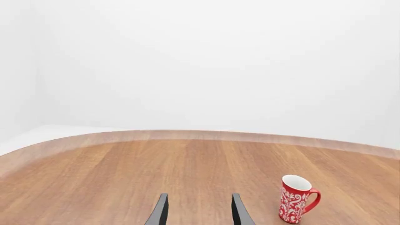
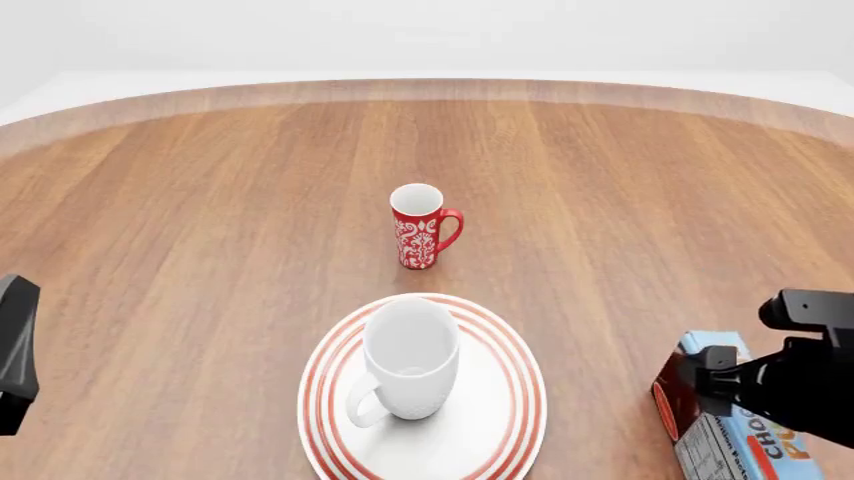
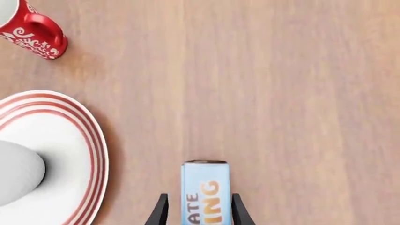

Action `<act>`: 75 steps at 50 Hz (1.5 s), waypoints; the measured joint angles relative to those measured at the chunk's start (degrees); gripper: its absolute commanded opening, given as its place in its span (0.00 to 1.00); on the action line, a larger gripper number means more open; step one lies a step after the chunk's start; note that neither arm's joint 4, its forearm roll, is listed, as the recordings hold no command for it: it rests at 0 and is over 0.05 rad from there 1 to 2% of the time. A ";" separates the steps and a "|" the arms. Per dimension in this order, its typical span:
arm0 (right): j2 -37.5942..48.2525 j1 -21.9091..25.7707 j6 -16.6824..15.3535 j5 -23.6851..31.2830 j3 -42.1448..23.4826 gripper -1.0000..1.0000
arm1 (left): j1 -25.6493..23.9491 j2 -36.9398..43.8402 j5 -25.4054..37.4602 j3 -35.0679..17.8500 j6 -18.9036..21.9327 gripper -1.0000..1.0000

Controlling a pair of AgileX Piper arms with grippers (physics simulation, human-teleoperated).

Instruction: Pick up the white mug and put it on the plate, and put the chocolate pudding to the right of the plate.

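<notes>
Arms sit low at the frame edges in the front view; the left gripper shows only as a dark block at the left edge, well apart from the plate, and in the left wrist view its two black fingers stand parted with nothing between them above bare wooden table; the right gripper reaches in from the lower right, its dark body lying over the chocolate pudding, and in the right wrist view the box lies between the parted fingers, with a gap at its left side, so the tool is open around the box; the pudding's light blue face with orange lettering faces up toward that camera, its long axis running along the fingers, its far end toward the upper part of the frame; the box rests on the table; it lies right of the plate, near its rim but apart; the white mug stands upright on the plate at lower centre, mouth up, loop handle toward the lower left; the red patterned mug stands upright above the plate at centre frame, handle to the right.
</notes>
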 measured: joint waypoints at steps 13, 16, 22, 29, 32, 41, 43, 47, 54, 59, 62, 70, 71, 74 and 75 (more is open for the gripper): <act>-2.76 -0.06 -0.57 4.15 -4.45 1.00 | -0.09 0.00 -0.02 -0.01 0.02 1.00; -3.40 -0.16 -0.83 5.15 -5.59 1.00 | -0.10 0.00 -0.02 -0.01 0.02 1.00; -4.72 -0.49 -1.37 7.10 -7.76 1.00 | -0.14 0.00 -0.03 -0.01 0.02 1.00; -6.21 -1.01 -1.98 9.09 -10.00 1.00 | -0.20 0.00 -0.04 -0.03 0.04 1.00; -6.79 -1.22 -2.23 9.87 -10.91 1.00 | -0.22 0.00 -0.04 -0.05 0.05 1.00; -8.35 -1.52 -2.56 12.34 -14.83 1.00 | -0.29 0.00 0.01 -0.15 0.10 1.00; -8.66 -1.53 -2.56 12.93 -16.07 1.00 | -0.30 0.00 0.03 -0.17 0.11 1.00; -9.22 -1.57 -2.54 14.15 -19.09 1.00 | -0.31 0.00 0.07 -0.23 0.12 1.00; -10.01 -1.81 -2.85 16.02 -24.82 1.00 | -0.34 0.00 0.10 -0.26 0.15 1.00; -10.77 -2.14 -3.46 16.98 -28.42 1.00 | -0.35 0.00 0.11 -0.28 0.17 1.00; -11.33 -2.42 -3.96 17.37 -30.22 1.00 | -0.36 0.00 0.11 -0.28 0.18 1.00; -13.49 -3.54 -5.55 17.62 -33.75 1.00 | -0.37 0.00 0.12 -0.29 0.19 1.00; -13.82 -3.71 -5.76 17.56 -34.06 1.00 | -0.36 0.00 0.12 -0.29 0.19 1.00; -14.93 -4.26 -6.34 17.22 -34.69 1.00 | -0.36 0.00 0.13 -0.29 0.20 1.00; -15.35 -4.47 -6.51 17.05 -34.83 1.00 | -0.35 0.00 0.12 -0.29 0.21 1.00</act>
